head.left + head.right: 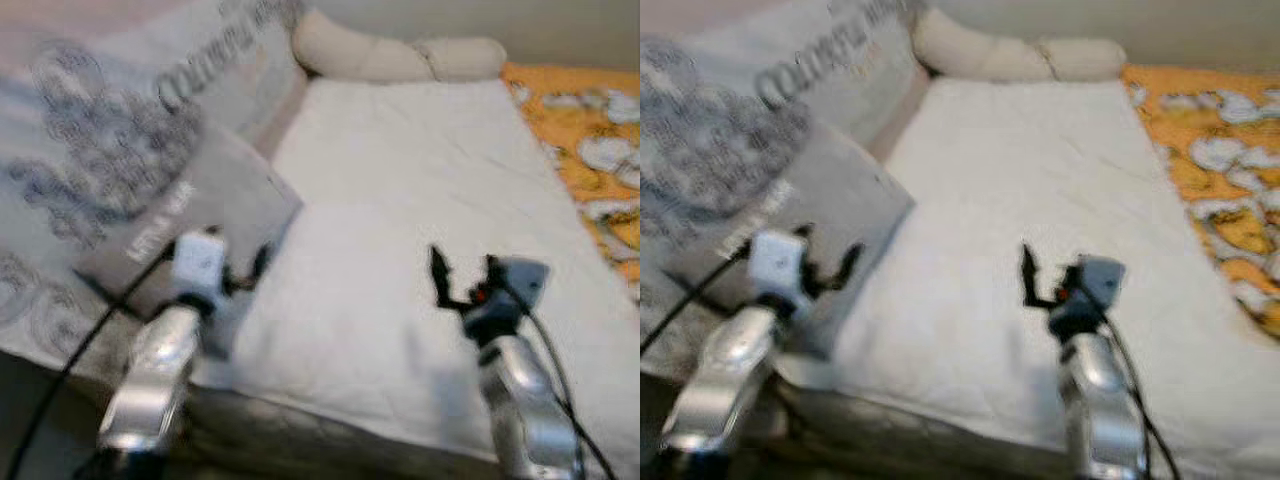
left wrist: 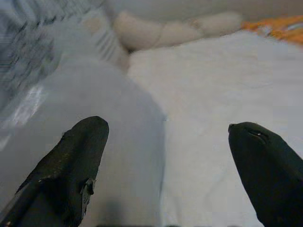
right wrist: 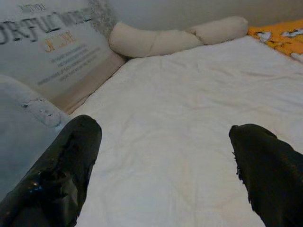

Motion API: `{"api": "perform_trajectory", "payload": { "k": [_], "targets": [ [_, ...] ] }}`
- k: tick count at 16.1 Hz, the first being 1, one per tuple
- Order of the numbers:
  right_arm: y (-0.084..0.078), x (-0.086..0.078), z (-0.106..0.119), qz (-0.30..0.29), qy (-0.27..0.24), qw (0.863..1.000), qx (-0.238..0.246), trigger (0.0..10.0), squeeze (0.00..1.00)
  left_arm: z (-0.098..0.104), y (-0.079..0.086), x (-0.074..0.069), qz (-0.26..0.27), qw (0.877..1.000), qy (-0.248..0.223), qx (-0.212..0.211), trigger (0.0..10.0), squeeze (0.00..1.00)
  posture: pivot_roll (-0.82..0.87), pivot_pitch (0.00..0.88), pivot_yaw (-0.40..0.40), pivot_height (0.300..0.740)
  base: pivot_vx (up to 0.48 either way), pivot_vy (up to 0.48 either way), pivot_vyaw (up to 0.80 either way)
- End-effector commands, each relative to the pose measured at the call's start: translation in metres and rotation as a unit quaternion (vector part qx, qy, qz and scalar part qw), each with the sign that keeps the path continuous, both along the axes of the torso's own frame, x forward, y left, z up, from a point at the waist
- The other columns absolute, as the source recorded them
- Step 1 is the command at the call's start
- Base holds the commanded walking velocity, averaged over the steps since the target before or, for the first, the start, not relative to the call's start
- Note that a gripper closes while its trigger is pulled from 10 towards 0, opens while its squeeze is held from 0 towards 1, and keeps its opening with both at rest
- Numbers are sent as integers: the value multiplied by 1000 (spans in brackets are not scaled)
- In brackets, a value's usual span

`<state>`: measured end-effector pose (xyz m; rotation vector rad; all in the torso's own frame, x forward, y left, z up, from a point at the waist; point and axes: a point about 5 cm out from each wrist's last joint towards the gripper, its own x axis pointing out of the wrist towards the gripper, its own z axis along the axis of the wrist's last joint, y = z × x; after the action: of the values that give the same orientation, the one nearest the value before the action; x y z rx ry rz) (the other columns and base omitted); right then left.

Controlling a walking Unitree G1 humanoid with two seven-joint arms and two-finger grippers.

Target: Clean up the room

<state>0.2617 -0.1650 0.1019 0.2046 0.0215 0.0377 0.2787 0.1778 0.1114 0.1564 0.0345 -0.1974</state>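
A white mattress pad (image 1: 400,230) lies across the bed, extending from the near edge to the far wall. A long bolster pillow (image 1: 400,55) rests at the far end of the pad, against the wall. A patterned bedspread (image 1: 595,150) lies along the pad's right side. Left of the pad, a printed large pillow leans, with lettering on its far part. A flat grey cushion (image 1: 205,215) lies against the large pillow, its right corner overlapping the pad's left edge. The left gripper (image 1: 240,272) hangs over the cushion's near edge. The right gripper (image 1: 462,275) hangs above the pad's near-central area, right of the cushion.
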Motion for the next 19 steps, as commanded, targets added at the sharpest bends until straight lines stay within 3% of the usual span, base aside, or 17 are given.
{"api": "perform_trajectory", "payload": {
  "k": [1,2,4,6,11,19],
  "targets": [
    [-4,1,0,-13,0,1000,-24,10000,1000,-3,3,-1,13,1000,5,-4,10000,957,-14,0,49,740,0,-341,0],
    [-6,2,-3,-27,3,998,-48,10000,1000,-6,5,-3,19,1000,9,-3,10000,953,-1,0,39,740,0,-341,0],
    [-5,3,-3,-24,-10,999,-36,10000,1000,-5,10,-7,30,999,13,-1,10000,953,9,0,32,740,0,-345,0],
    [-8,6,-5,-42,0,998,-56,10000,1000,-6,12,-8,35,999,16,2,10000,949,11,0,24,740,0,-343,0],
    [-15,13,-13,-64,27,997,-35,10000,1000,-12,26,-14,68,997,35,29,10000,945,32,0,-10,740,0,-328,0],
    [-5,13,-25,-25,63,997,-48,10000,1000,-16,30,-12,88,994,49,31,10000,945,27,0,-1,740,0,-311,0]
  ]
}}
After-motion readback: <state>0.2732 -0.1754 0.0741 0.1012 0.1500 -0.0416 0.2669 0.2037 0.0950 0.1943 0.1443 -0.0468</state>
